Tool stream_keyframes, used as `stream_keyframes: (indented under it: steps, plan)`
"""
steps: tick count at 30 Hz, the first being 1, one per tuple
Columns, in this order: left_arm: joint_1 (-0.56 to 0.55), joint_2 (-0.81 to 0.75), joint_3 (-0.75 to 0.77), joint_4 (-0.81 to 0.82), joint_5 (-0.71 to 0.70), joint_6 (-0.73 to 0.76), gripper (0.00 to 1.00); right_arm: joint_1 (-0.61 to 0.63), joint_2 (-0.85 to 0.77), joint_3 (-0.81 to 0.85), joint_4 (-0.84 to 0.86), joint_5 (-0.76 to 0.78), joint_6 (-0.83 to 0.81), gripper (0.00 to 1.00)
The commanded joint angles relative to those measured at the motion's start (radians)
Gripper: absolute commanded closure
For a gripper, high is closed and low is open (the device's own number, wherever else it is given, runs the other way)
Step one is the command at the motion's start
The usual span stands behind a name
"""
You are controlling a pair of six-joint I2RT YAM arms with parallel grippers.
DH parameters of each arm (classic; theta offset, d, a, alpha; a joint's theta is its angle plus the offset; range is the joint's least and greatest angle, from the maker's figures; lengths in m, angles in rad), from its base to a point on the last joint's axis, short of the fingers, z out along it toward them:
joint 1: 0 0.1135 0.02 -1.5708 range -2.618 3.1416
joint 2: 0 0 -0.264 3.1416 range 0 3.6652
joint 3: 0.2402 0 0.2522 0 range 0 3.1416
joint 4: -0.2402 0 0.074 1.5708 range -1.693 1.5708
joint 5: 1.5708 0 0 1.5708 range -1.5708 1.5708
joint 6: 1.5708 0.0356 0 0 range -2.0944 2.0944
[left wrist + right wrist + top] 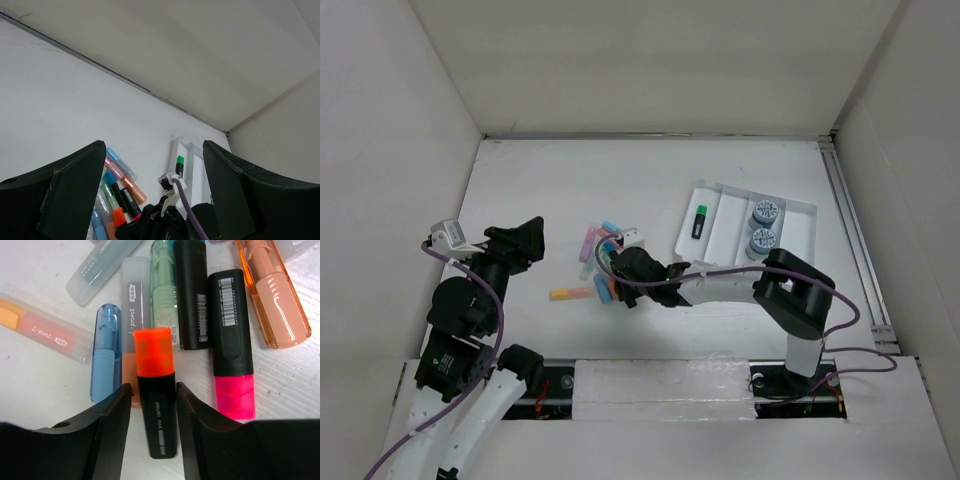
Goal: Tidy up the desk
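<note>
Stretching leftward over the desk, right fingers narrowly open astride orange-capped highlighter.

Even diffuse light, prob overhead. Top cam bit dim, greyish, faint shadows on desk. Left wrist: fingers near-black, no detail. Right wrist sharp, mild glare on marker caps.

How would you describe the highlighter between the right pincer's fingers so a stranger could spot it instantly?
On the white desk, left of the compartmented tray, lies a heap of pens and highlighters. In it, straddled by the right pincer, is a black-barrelled highlighter. Its cap is opaque orange, whereas the black one beside it is capped pink.
</note>
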Motion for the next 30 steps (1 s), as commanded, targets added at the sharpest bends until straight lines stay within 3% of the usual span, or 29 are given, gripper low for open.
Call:
stream_keyframes:
  steps: [1, 6, 10, 16, 19, 20, 26, 30]
  plan:
    - [-0.003, -0.002, -0.006, 0.049, 0.009, 0.017, 0.26, 0.006, -0.031, -0.061, -0.004, 0.013, 0.018, 0.55]
    - [-0.003, -0.005, -0.006, 0.047, 0.010, 0.017, 0.26, 0.006, -0.036, -0.065, 0.010, -0.006, 0.027, 0.75]
    - [-0.003, -0.002, -0.006, 0.050, 0.010, 0.017, 0.26, -0.004, -0.084, -0.061, 0.010, 0.025, 0.050, 0.80]
    - [-0.003, -0.006, -0.006, 0.049, 0.010, 0.019, 0.26, -0.108, -0.247, -0.129, 0.070, 0.048, 0.139, 0.81]
    - [-0.003, -0.006, -0.007, 0.049, 0.013, 0.019, 0.26, -0.287, -0.311, -0.172, 0.099, 0.019, 0.223, 0.82]
    - [-0.003, -0.006, -0.007, 0.049, 0.013, 0.019, 0.26, -0.287, -0.312, -0.186, 0.099, 0.019, 0.224, 0.82]
    - [-0.003, -0.005, -0.007, 0.052, 0.015, 0.019, 0.26, -0.565, -0.332, -0.253, 0.176, -0.097, 0.335, 0.81]
    - [-0.003, -0.002, -0.007, 0.053, 0.018, 0.019, 0.26, -0.660, -0.293, -0.221, 0.167, -0.139, 0.348, 0.70]
